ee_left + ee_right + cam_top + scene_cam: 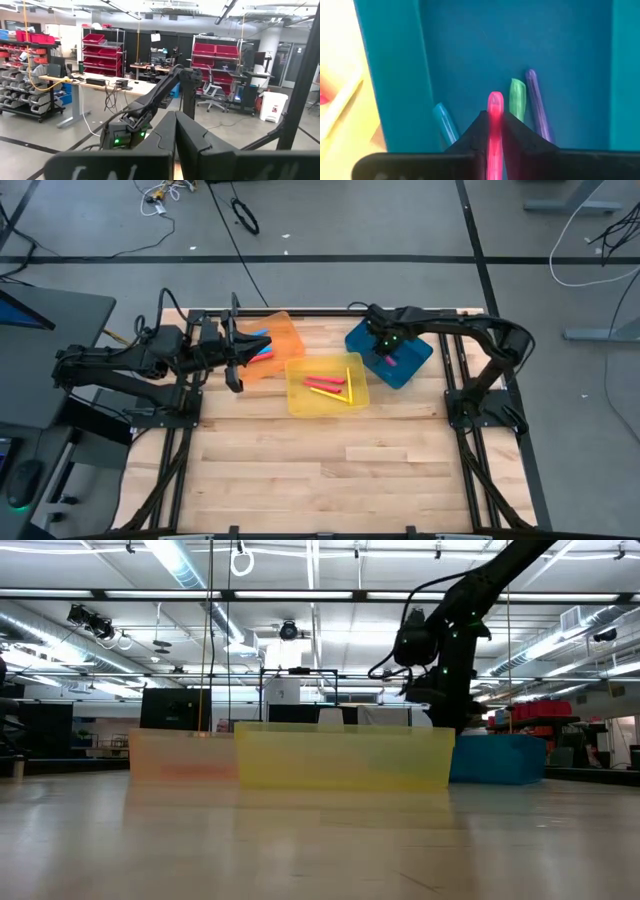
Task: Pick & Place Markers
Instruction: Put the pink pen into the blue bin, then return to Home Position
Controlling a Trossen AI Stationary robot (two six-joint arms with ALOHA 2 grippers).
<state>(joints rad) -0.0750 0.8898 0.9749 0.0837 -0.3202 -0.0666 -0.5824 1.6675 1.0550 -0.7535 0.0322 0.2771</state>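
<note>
Right gripper (495, 131) hung low inside the blue plastic tray (395, 75), jaws clamped on a slim pink marker (494, 120). Green marker (517, 100), purple marker (536, 100) and light-blue marker (444, 122) lay beside it on the tray floor. Whether a pickup or a drop was in hand could not be told; either lift clear or release seemed next. Yellow plastic tray (300, 402) held red and yellow markers; orange plastic tray (285, 330) held more. Left gripper (236, 365) waited closed high above the table, empty as far as visible. Pink marker's rear end was cut off.
</note>
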